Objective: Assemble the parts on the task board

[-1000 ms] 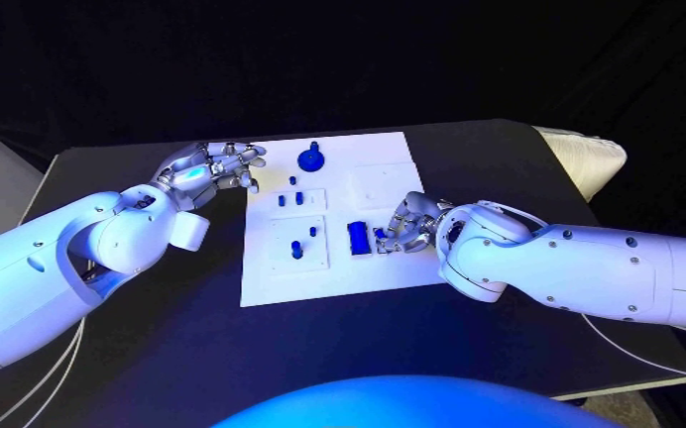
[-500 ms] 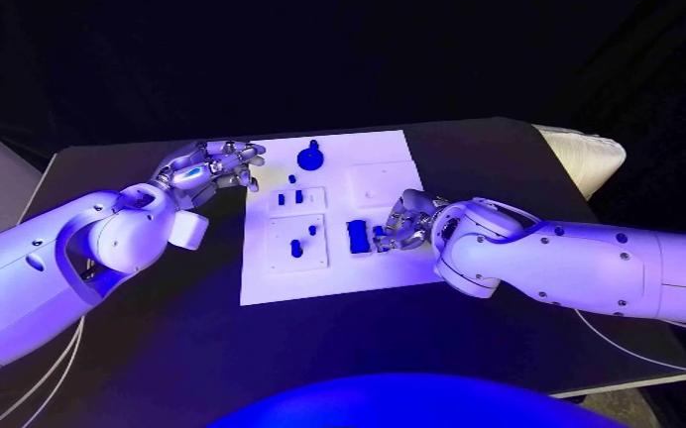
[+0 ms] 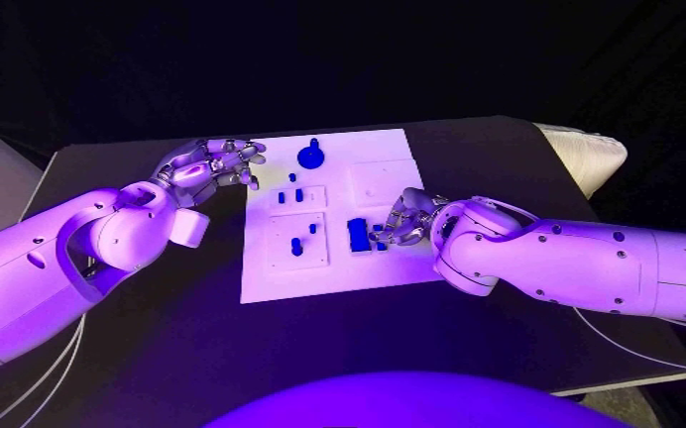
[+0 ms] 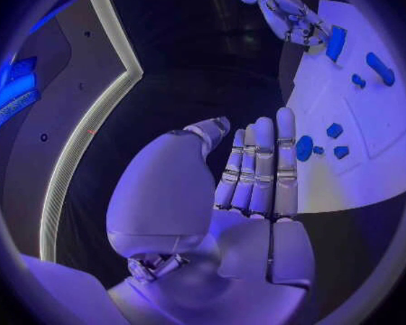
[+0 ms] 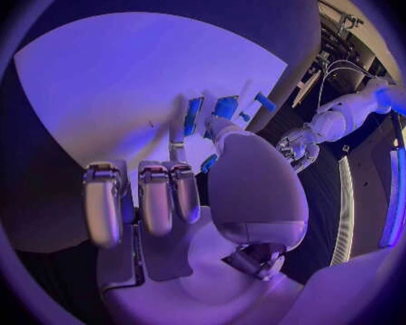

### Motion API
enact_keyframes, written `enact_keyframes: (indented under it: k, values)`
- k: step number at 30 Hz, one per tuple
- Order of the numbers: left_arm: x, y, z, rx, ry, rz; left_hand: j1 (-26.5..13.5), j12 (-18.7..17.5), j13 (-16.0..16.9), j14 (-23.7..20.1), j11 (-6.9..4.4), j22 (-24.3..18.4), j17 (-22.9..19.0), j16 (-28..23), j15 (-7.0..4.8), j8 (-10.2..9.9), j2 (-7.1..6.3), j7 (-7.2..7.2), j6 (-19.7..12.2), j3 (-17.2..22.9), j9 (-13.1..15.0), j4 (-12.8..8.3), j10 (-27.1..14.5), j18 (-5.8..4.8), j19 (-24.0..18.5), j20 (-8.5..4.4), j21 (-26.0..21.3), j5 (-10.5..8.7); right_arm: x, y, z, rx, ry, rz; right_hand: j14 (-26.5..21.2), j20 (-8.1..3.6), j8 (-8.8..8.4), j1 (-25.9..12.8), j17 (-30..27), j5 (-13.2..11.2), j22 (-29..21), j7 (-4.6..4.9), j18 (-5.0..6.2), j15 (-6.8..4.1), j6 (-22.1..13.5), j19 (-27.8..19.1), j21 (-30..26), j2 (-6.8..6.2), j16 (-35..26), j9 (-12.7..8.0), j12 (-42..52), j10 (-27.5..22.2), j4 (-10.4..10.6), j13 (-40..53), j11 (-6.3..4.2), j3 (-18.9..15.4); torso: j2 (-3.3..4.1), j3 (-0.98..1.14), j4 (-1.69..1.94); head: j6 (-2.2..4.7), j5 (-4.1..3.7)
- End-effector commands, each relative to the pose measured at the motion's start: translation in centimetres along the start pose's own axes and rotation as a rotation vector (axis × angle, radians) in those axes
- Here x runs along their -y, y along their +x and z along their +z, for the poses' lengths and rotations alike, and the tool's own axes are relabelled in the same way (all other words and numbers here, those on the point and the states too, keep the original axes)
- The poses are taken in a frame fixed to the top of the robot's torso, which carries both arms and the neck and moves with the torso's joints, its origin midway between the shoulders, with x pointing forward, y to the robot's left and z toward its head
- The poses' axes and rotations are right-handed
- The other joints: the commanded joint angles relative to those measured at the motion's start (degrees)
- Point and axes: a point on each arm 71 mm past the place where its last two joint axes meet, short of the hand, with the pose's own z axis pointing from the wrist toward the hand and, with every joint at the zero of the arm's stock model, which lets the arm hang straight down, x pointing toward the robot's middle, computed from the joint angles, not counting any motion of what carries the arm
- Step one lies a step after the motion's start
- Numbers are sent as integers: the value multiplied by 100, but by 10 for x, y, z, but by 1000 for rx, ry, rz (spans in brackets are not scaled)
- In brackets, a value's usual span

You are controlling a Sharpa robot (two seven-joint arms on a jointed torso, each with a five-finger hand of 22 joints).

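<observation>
Right hand (image 3: pixel 404 220) is low over the white task board (image 3: pixel 375 273), fingers curled down around a small blue part (image 3: pixel 384 231) at their tips; contact looks like a pinch, but the head view is too small to be sure, and the right wrist view shows only blue pieces just beyond the thumb. A larger rectangular blue block (image 3: pixel 358 236) lies flat on the board just beside those fingers, on the side toward the board's middle. Left hand (image 3: pixel 209 167) hovers at the far corner of the board above the black bench (image 3: pixel 171 349), fingers spread and loosely bent, holding nothing; the left wrist view shows them straight and side by side. A round blue knob (image 3: pixel 310 159) stands just beyond the left fingers, and small blue pegs (image 3: pixel 296 247) sit in the raised white squares between the two hands. Judged step: seating or picking the small part next to the block. To do it well, keep the fingertips square over the part, press straight down, avoid nudging the block, keep the left hand off the board.
</observation>
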Motion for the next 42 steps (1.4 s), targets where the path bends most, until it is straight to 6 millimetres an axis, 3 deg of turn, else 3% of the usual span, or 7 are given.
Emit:
enact_keyframes:
  k: [1, 5, 8, 33, 37, 40, 42]
  values:
    - [0, 2, 0, -14, 5, -6, 36, 30, -5, 41, 8, -5, 4, -20, 0, -19, 26, -9, -15, -7, -4, 29, -47, 33, 25, -1, -36, 32, -2, 1, -1, -1, -18, -10, 598, -41, 7, -77, 1508, -165, 1436, -6, -72, -47, 32, 546, -38, 22, 24, 14, 12, 588, 4, 1507, -23, -171, -1, 0, -3, -1, -1]
    - [0, 2, 0, -15, 5, -6, 36, 30, -5, 41, 8, -5, 4, -20, 0, -19, 26, -9, -15, -7, -4, 29, -47, 33, 25, -1, -36, 32, -1, 1, -2, -5, -25, -12, 598, -42, 17, -149, 1508, -362, 1436, -8, -71, -48, 34, 546, -40, 36, 24, 38, 12, 588, 6, 1507, -25, -431, -2, 2, -2, 3, -4]
    - [0, 2, 0, -14, 5, -6, 36, 30, -5, 41, 8, -5, 4, -20, 0, -19, 26, -9, -15, -7, -4, 29, -47, 33, 25, -1, -36, 32, 0, 0, -3, -6, -30, -11, 598, -47, 29, -121, 1508, 288, 1436, -9, -72, -51, 10, 546, -38, 195, 24, 79, 12, 588, -6, 1507, -27, -933, -2, 3, -2, -4, -4]
    - [-2, -3, 5, 40, 41, -14, 63, 39, -7, 40, 3, -18, 5, -22, -2, -16, 27, -16, -12, -10, -2, 36, -44, 33, 38, -3, -54, 34, 37, -49, -4, 251, -243, 231, 584, 50, -285, 807, 1455, 426, 1250, 165, 61, 68, -379, 393, -794, 479, -5, 6, -293, 435, -27, 1338, 120, -1065, -88, -16, -16, 136, 23]
    - [-4, -10, 9, 99, 74, -16, 77, 64, -3, -6, -13, -32, -3, -50, -5, -12, 17, -35, -9, -18, 1, 41, 5, 29, 15, -2, -85, 27, 48, -65, 9, 303, -245, 395, 265, 110, -441, 1277, 400, 501, 585, 244, 429, 115, -511, -123, -3064, 518, -733, -34, -1704, -330, -30, 529, 186, -835, -158, -31, -24, 226, 45]
    - [-10, -18, 13, 173, 107, -29, 21, -133, -121, -257, 6, -114, -132, -377, 42, -15, -67, -38, -51, -64, 5, 165, 1, 17, -126, 36, -263, 18, 59, -75, 23, 329, -218, 530, -500, 186, -525, 1687, -1357, 511, -728, 344, 876, 216, -696, -986, -6434, 480, -2364, -32, -4679, -2027, -27, -1384, 271, -470, -268, -62, -10, 301, 93]
    - [-13, -22, 15, 218, 128, -35, -39, -356, -248, -359, 30, -185, -257, -692, 86, -38, -163, -37, -133, -177, -2, 292, 22, 17, -174, 80, -392, 5, 61, -80, 32, 331, -225, 586, -1074, 288, -618, 1751, -2472, 369, -1285, 438, 910, 293, -824, -1235, -7207, 371, -3611, -139, -5413, -2286, -24, -2095, 372, -261, -314, -72, -30, 426, 132]
